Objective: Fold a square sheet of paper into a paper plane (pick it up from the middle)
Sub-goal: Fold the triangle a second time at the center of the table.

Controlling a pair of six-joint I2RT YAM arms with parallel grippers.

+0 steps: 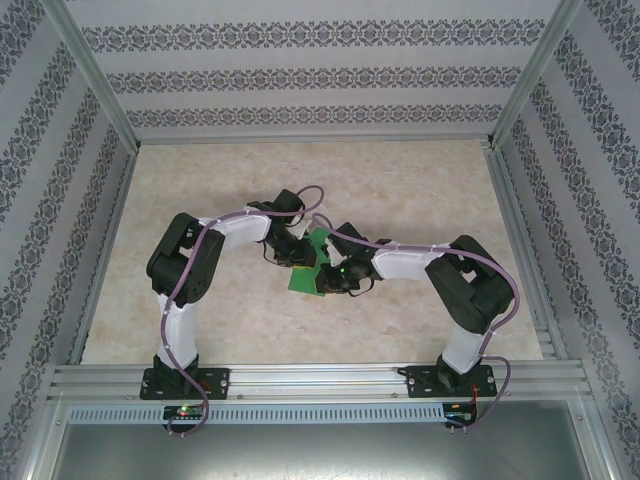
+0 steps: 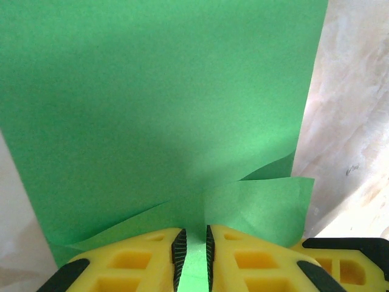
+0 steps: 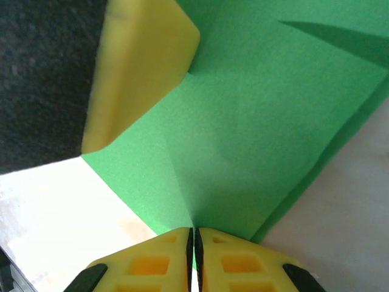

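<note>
now left claw (image 2: 192, 258) and right claw (image 3: 193, 255) both pinch paper (image 2: 158, 91) between nearly closed tips; pulling apart could tear it

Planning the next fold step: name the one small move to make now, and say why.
Probably ease the paper down flat onto the table and press the fold. The left gripper and right gripper are both shut on it, a faint crease runs up from the right grip, and loose flaps curl beside the left one.
</note>
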